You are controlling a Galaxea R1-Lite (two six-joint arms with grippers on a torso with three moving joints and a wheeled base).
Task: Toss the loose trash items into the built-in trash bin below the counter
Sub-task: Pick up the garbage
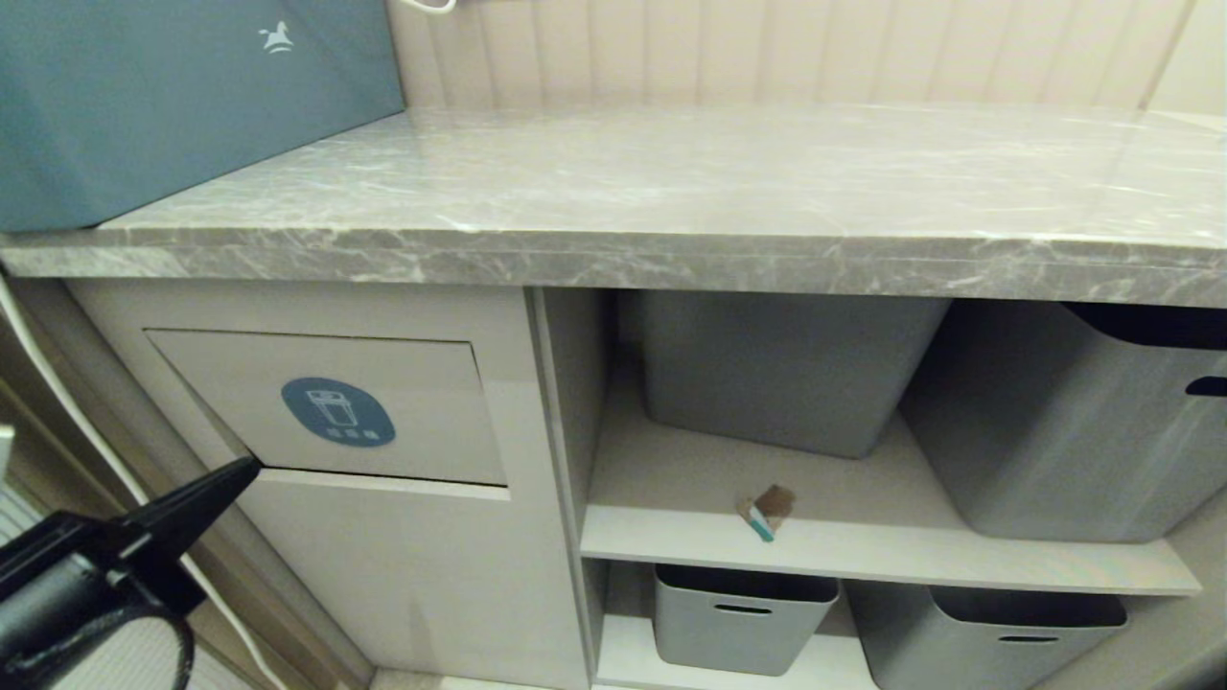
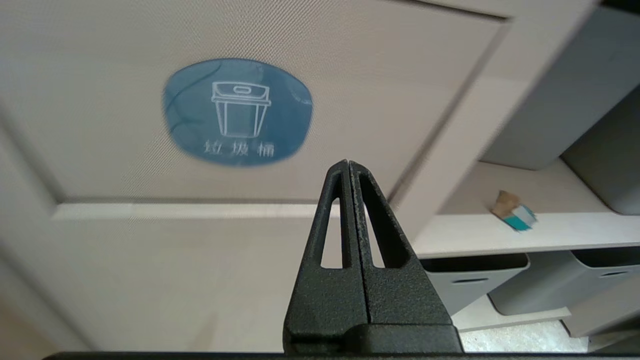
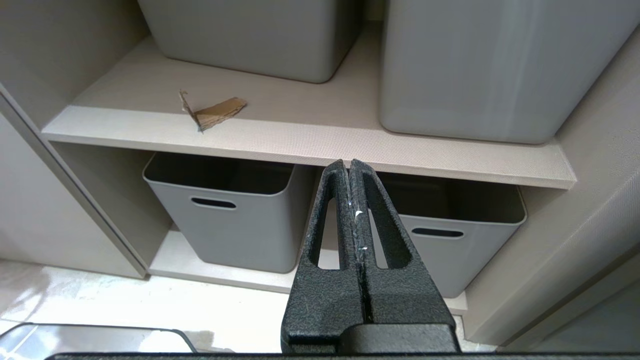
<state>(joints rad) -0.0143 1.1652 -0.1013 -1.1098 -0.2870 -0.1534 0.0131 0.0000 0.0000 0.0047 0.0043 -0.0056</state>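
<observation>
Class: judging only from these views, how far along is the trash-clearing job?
Done: the counter shows no scraps. In hand: nothing; the left gripper, jaws shut and empty, is at the trash bin flap. Left: one cardboard scrap with a teal edge lies on the shelf. The right gripper is shut, idle.

Head cam looks down over counter [image 1: 671,182]; both wrist cams sit low, all 3 share shelf [image 1: 863,556].

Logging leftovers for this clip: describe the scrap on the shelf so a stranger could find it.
Below the counter, right of the built-in trash bin, an open shelf holds grey tubs. Near its front edge lies a small brown cardboard scrap, the only loose item there, with a teal edge.
</observation>
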